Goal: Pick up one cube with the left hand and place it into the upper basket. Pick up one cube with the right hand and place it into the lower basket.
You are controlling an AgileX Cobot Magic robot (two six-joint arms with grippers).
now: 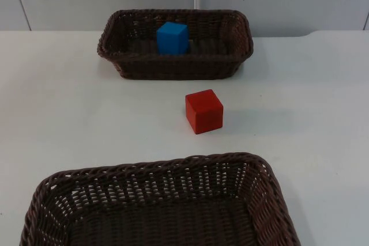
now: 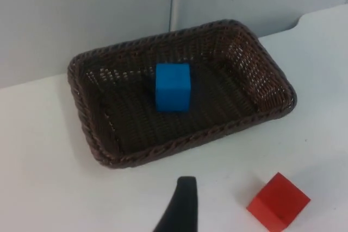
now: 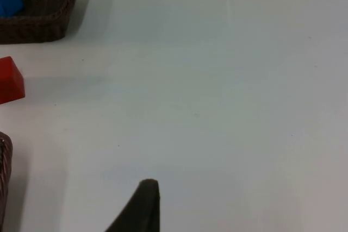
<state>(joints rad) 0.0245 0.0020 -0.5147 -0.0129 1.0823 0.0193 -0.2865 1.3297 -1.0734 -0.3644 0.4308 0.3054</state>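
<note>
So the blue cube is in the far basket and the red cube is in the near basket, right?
Not quite. The blue cube does sit in the far basket, but the red cube is on the white table, between the two baskets and touching neither. The top view shows this.

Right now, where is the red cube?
In the top view the red wooden cube sits on the white table, between the far dark wicker basket holding the blue cube and the near dark wicker basket.

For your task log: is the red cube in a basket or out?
Out. The red cube sits on the white table between the upper basket and lower basket.
</note>
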